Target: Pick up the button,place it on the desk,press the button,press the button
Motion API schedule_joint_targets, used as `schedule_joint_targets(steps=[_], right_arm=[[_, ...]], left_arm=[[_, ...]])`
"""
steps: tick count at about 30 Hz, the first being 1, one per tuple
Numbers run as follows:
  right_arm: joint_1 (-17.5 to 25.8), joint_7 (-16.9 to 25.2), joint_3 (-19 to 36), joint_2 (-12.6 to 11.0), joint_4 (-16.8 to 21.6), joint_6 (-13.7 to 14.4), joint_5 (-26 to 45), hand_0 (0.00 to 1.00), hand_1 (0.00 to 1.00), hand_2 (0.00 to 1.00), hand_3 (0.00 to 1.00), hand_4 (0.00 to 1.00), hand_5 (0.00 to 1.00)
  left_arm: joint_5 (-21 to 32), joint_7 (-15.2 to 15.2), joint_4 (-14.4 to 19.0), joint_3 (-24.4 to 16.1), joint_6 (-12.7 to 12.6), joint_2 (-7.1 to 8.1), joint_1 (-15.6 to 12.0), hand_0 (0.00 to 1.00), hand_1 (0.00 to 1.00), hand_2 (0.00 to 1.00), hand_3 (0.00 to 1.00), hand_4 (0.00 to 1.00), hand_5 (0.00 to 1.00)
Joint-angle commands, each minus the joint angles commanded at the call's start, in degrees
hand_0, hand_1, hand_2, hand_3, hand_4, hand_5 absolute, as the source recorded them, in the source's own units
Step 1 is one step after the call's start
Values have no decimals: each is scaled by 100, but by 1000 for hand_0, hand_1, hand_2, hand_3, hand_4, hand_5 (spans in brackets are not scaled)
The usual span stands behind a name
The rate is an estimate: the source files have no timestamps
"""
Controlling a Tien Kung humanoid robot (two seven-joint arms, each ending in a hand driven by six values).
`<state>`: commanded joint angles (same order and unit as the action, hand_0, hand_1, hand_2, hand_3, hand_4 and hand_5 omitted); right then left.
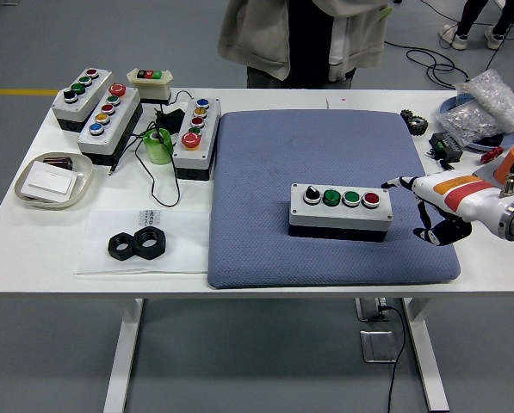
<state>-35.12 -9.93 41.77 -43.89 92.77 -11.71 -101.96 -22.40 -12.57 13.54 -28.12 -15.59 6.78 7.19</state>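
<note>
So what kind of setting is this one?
Probably a robotics test lab: several push-button control boxes on a white table, loose cables on the grey floor, and a person standing opposite.

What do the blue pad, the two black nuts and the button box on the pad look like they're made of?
Blue pad: probably fabric or foam, matte, with a fine quilted dimple texture.
Black nuts: possibly plastic or dark-coated metal; dull black with hexagonal faces, so the look leaves it open.
Button box: seemingly plastic, with a smooth light-grey lid over a dark base and glossy button caps.
</note>
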Motion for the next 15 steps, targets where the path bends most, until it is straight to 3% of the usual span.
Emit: schedule_joint_targets(steps=[15], right_arm=[[-222, -74, -216, 417, -352, -106, -53, 175, 69, 259, 908, 724, 15]], left_arm=[[-8, 6, 2, 10, 1, 2, 8, 711, 729, 837, 839, 761, 998]])
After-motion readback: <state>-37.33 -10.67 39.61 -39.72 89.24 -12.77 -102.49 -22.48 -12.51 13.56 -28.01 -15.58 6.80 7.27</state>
